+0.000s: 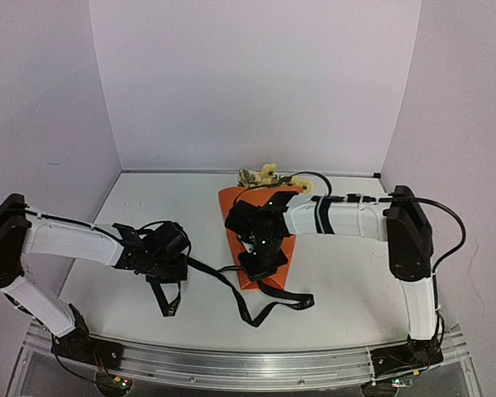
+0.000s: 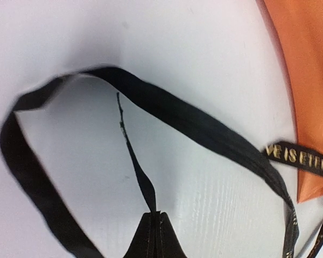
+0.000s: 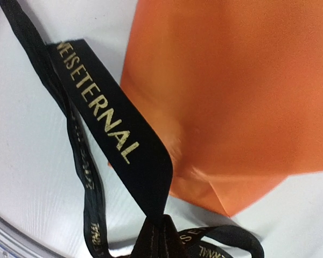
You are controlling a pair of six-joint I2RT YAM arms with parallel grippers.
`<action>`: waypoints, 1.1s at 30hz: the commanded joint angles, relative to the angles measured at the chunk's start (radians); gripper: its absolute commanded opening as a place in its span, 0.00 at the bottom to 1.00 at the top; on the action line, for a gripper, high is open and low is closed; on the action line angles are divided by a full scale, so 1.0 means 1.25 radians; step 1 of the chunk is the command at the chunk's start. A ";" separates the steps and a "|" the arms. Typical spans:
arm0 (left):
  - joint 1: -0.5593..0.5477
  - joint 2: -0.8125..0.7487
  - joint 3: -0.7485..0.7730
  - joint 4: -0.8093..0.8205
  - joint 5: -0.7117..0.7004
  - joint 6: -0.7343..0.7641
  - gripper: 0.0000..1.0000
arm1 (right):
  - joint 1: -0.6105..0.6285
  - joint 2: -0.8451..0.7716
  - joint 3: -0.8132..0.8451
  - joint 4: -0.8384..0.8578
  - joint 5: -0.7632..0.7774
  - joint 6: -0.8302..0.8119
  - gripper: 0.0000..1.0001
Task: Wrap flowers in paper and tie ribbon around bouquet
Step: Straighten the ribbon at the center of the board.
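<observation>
The bouquet [image 1: 264,211] lies mid-table as a cone of orange paper [image 3: 237,91], its narrow end toward me. Pale yellow flowers [image 1: 269,174] and leaves show at its far, wide end. The black ribbon [image 1: 211,269] runs from my left gripper [image 1: 178,263] across to the cone's tip, then loops on the table in front. My left gripper [image 2: 155,213] is shut on a thin, edge-on strand of ribbon [image 2: 194,126] just left of the paper [image 2: 307,64]. My right gripper [image 1: 259,266] hovers over the cone's narrow end. In its wrist view the right gripper [image 3: 164,219] is shut on the lettered ribbon [image 3: 113,123].
White walls close in the table at the back and both sides. An aluminium rail [image 1: 248,365] runs along the near edge between the arm bases. A round black cable [image 1: 314,176] arcs over the right arm near the flowers.
</observation>
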 commanded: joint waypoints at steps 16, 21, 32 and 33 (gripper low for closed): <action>0.521 -0.353 0.076 -0.237 -0.388 0.134 0.00 | -0.422 -0.657 -0.529 -0.137 0.335 -0.003 0.00; 0.605 -0.361 0.075 -0.226 -0.371 0.136 0.00 | -0.558 -0.685 -0.537 -0.184 0.375 -0.022 0.00; 0.758 -0.327 0.031 -0.192 -0.329 0.110 0.00 | -0.749 -0.628 -0.487 -0.239 0.410 -0.035 0.00; 0.764 -0.327 0.029 -0.190 -0.328 0.110 0.00 | -0.764 -0.623 -0.486 -0.240 0.404 -0.032 0.00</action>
